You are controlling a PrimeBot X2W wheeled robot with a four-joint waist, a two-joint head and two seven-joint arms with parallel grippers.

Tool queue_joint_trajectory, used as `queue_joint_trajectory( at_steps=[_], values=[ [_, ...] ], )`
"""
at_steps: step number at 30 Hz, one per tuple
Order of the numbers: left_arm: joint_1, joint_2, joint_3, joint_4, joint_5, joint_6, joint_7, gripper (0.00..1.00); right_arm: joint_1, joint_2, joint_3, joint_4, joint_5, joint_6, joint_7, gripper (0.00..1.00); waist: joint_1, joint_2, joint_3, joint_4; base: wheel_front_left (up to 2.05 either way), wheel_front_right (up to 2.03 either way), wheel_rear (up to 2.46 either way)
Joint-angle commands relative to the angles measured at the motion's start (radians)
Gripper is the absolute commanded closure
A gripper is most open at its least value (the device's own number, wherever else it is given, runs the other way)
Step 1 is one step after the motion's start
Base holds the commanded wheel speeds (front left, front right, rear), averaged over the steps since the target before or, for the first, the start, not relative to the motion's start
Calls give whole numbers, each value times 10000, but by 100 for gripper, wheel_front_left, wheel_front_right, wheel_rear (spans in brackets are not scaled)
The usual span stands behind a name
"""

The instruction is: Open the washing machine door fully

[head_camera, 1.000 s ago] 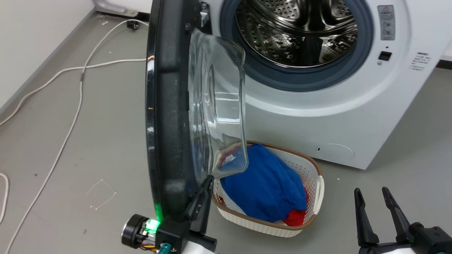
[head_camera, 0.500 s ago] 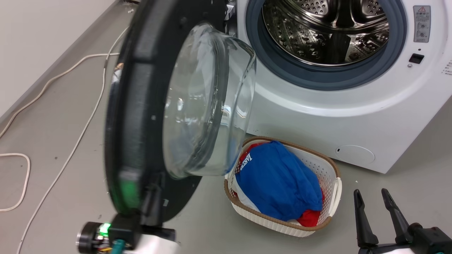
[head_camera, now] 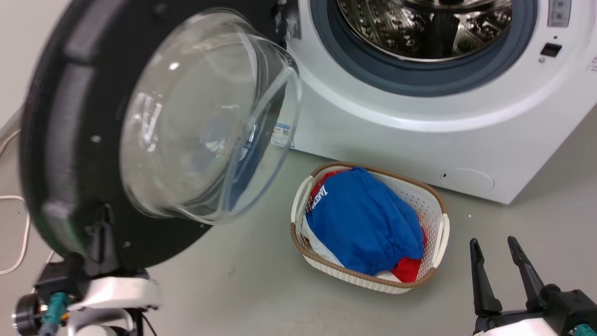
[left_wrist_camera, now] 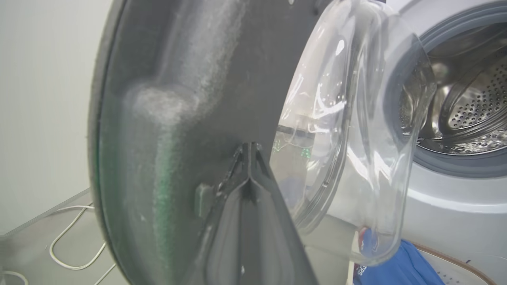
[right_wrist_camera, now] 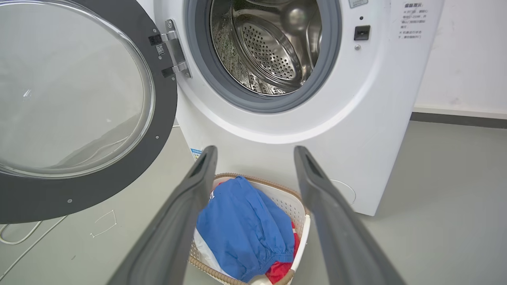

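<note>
Head view, starting at the far left: what do you see?

A white cable (head_camera: pixel 26 231) loops on the floor at the edge. Next comes the left gripper (head_camera: pixel 100 224). In the left wrist view its two fingers are pressed flat together, with the tips against the black inner face of the washing machine door (head_camera: pixel 56 116).

And the door itself?

It stands wide open on its hinge (right_wrist_camera: pixel 174 51) at the left of the opening, and its glass bowl window (head_camera: pixel 200 116) bulges toward the camera. To its right stands the washing machine (head_camera: pixel 396 135), white and boxy.

What about the steel drum (head_camera: pixel 419 28)?

Shiny perforated metal, framed by the grey rubber ring (head_camera: pixel 419 79).

And the laundry basket (head_camera: pixel 438 210)?

It sits on the floor just in front of the machine, to the right of the door. A blue garment (head_camera: pixel 364 224) lies on top, with red fabric (head_camera: pixel 408 269) and a little white under it.

Further right?

The right gripper (head_camera: pixel 492 242) hangs near the basket but apart from it, fingers spread.

And the room?

There is a grey floor (head_camera: pixel 242 280) with a few scuffs. A pale wall (right_wrist_camera: pixel 467 51) runs behind the machine, with a dark skirting strip (right_wrist_camera: pixel 459 118) at its foot.
</note>
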Motion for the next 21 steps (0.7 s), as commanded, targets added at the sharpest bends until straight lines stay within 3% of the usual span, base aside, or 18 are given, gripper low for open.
queue_joint_trajectory(
  at_steps=[1,21],
  values=[
    [-298,33,432,190,-20,-1,25,100,-181,19,-21,-59,-132,-2,-17,0,-1,0,247,-88,0,0,0],
    [-2155,431,3114,1340,324,-446,24,100,-788,19,-182,-308,-569,-2,-17,0,-1,0,1372,-600,0,0,0]
  ],
)
